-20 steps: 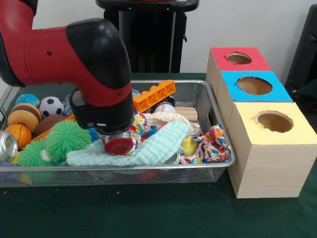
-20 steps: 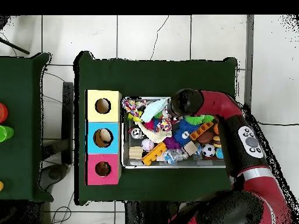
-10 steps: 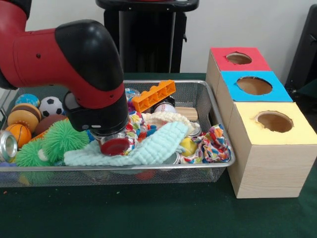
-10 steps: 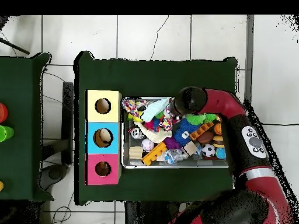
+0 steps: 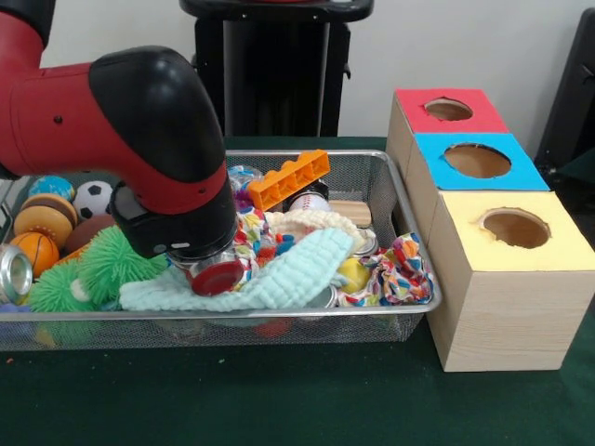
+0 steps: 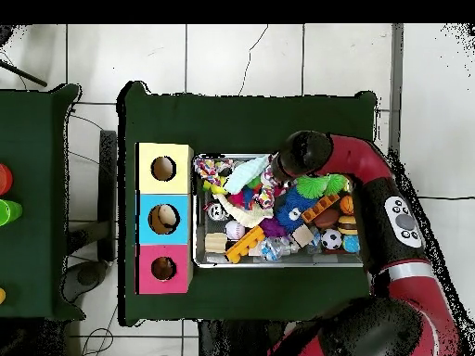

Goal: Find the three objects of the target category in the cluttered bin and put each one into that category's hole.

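Arm: red and black, smooth-shelled, came down from above over the near left part of the bin [image 5: 409, 269]; its bulky black wrist hid the gripper [image 5: 216, 275] (whether open or closed, and whether it held anything, could not be told).
Cap: a round red disc [image 5: 215, 277] sat directly under the wrist, touching the cloth.
Cloth: pale mint, soft and ribbed [image 5: 279, 274], lay just beside the disc, its long side running toward the boxes.
Bin: silver wire mesh, shallow, crowded.
Balls: green spiky rubber ball [image 5: 116, 263] just left of the wrist; small basketball [image 5: 35, 251] and soccer ball [image 5: 95, 198] farther left (possibly the target kind, a guess).
Brick: orange, studded plastic [image 5: 289, 178], at the far side.
Boxes: pale wood with red [image 5: 449, 110], blue [image 5: 477, 160] and yellow [image 5: 514, 228] tops, each with a round hole, just right of the bin.
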{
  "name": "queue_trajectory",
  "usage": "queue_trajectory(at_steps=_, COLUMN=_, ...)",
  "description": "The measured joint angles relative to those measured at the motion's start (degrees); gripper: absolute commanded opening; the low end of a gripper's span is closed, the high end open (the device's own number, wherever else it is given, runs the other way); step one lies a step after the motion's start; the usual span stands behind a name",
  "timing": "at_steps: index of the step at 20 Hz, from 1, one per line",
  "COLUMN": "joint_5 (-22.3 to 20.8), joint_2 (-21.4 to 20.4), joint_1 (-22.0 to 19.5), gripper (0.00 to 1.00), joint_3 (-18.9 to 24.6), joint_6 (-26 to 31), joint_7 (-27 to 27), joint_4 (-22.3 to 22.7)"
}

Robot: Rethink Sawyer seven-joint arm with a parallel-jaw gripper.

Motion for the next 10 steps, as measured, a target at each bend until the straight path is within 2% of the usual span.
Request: queue_trajectory(at_steps=10, joint_5=-2.2, joint_2=0.5, joint_1=0.0, gripper=0.00, joint_3=0.5, joint_6=6.2, joint_7=-6.4, joint_4=-4.1)
